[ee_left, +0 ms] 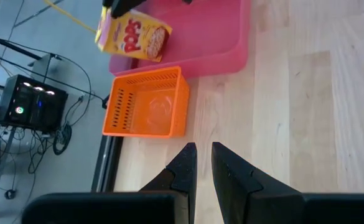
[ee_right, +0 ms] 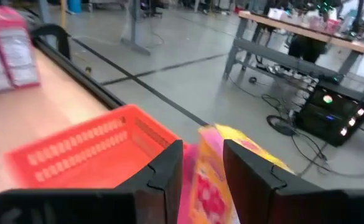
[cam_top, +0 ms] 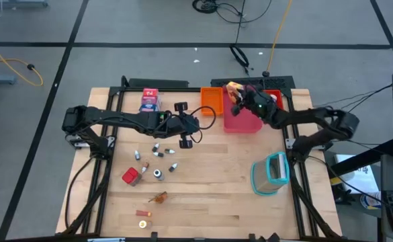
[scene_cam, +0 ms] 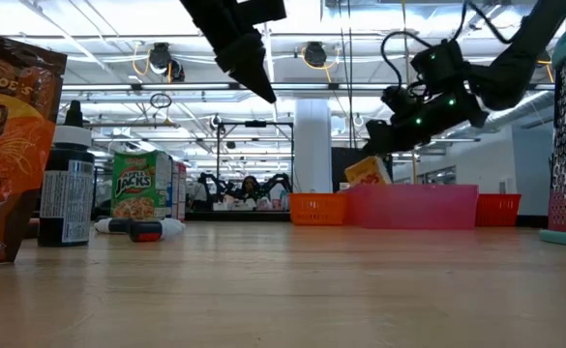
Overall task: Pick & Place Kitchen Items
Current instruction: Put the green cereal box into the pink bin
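My right claw (cam_top: 240, 94) over pink tray (cam_top: 246, 124) at bench's far edge, jaws parted around yellow carton (ee_right: 216, 168), still carrying it, I judge. Left claw (ee_left: 199, 163) nearly closed, empty, mid-bench. Most items (cam_top: 157, 161) unsorted near front-left.

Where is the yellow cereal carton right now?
The yellow cereal carton hangs between the right claw's fingers above the pink tray's far edge, beside the orange basket, table's far right.

A yellow Pops carton (ee_left: 134, 36) hangs tilted between the right hand's (ee_right: 197, 171) parted fingers above the pink tray (cam_top: 242, 122), while small bottles (cam_top: 157, 150) and a red cube (cam_top: 130, 176) lie scattered on the bench (cam_top: 209, 181) just below the left hand (cam_top: 185, 139).
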